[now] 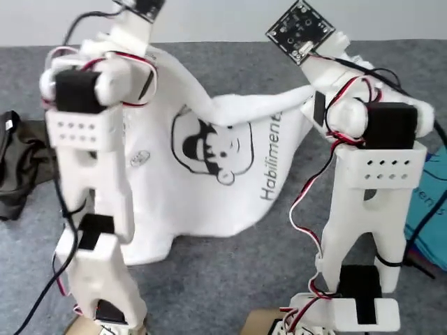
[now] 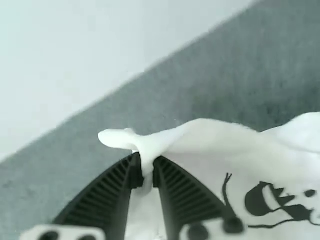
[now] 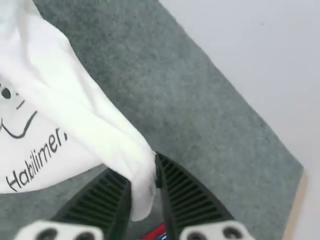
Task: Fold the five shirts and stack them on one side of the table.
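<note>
High view: the white shirt [image 1: 209, 174] with a black cartoon print is being held up over the middle of the grey felt cover [image 1: 230, 279], and its two far corners are being lifted off the surface, so the cloth is sagging between them. The left arm [image 1: 87, 181] and the right arm [image 1: 374, 188] are standing in front of the shirt and are hiding its side edges. A dark garment [image 1: 17, 167] is lying crumpled at the left edge, just apart from the shirt, and a blue garment [image 1: 433, 202] is showing behind the right arm at the right edge. Bare felt is lying open between the two arm bases, on the near side of the shirt's hem. Left wrist view: the left gripper [image 2: 143, 167] is pinching a bunched corner of the white shirt [image 2: 210, 145] between its black ribbed fingers [image 2: 175, 190], with a nub of cloth poking out past the tips. Open felt is running on to a pale wall [image 2: 75, 50]. Right wrist view: the right gripper [image 3: 143, 172] is clamping the shirt's other corner [image 3: 65, 110], which is draping down from the lettered side. Bare felt is stretching beyond it to a wooden table edge [image 3: 296, 210] by the wall.
</note>
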Robot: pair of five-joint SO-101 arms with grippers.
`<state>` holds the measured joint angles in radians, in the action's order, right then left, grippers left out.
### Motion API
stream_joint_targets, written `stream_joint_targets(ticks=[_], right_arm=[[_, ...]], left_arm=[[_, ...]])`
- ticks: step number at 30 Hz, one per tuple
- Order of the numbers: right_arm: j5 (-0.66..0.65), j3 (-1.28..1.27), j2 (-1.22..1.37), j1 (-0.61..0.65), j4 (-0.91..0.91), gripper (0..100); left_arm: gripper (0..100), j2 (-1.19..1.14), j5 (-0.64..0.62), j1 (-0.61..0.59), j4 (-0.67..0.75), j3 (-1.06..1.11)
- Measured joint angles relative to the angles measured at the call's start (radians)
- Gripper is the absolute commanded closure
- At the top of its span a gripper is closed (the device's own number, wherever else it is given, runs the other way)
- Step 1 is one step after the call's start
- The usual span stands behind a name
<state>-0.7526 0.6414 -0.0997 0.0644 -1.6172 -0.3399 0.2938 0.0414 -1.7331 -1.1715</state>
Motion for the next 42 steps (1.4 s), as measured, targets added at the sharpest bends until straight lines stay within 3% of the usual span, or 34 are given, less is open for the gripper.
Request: stream_joint_targets(ticks=[19, 30, 42], right_arm=[[-0.037, 0.336, -0.020, -0.221, -0.005, 98.8], [-0.083, 0.586, -0.021, -0.241, -0.112, 98.8], [-0.086, 0.614, -0.046, -0.245, -0.123, 98.8]], left_arm=[[100, 0.437, -0.003, -0.040, 0.071, -0.017], [100, 0.548, -0.003, -0.040, -0.002, -0.018], [100, 0.554, -0.003, -0.040, -0.002, 0.017]])
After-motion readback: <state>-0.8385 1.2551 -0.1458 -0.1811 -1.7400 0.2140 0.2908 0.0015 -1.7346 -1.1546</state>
